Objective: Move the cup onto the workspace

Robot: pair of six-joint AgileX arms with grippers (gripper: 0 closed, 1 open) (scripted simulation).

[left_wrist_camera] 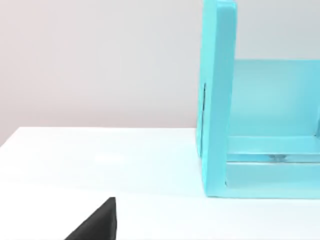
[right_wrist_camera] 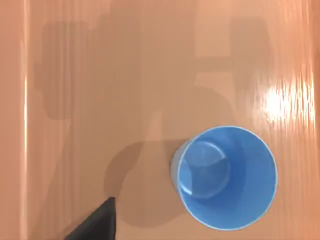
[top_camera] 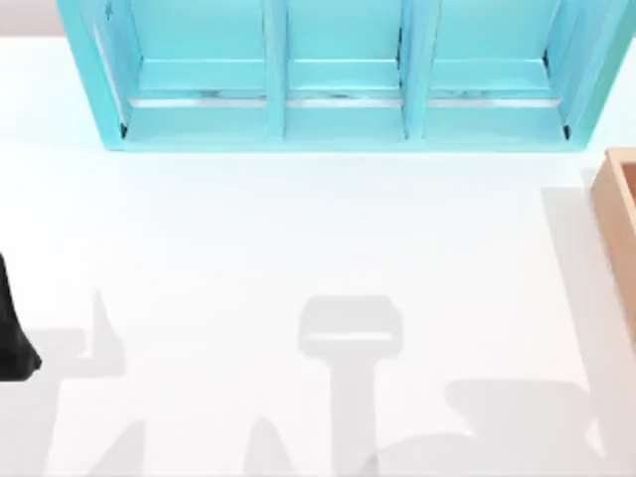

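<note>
Top view: the white workspace point(top_camera: 298, 248) is lying bare across the middle of the frame, with the turquoise shelf point(top_camera: 343, 109) running along the upper edge and a corner of the wooden box point(top_camera: 618, 214) poking in at the right edge. A dark piece of the left arm point(top_camera: 12, 338) is sitting at the lower left edge, apparently parked.

Left wrist view: the camera is looking across the table toward the shelf's end wall point(left_wrist_camera: 216, 100), right of centre. A black finger tip point(left_wrist_camera: 100, 225) is showing at the lower left; whether that pincer is released or clenched, I cannot tell.

Right wrist view: the camera is looking straight down into the box point(right_wrist_camera: 100, 75), where the cup point(right_wrist_camera: 225, 177) is standing upright on the wooden floor, lower right of the frame, mouth up. A black finger tip point(right_wrist_camera: 97, 225) is showing lower left, apart from the cup; its state I cannot tell.

The step in hand appears to be the approach. Next, the right gripper needs centring over the cup, descending around it, then closing.
</note>
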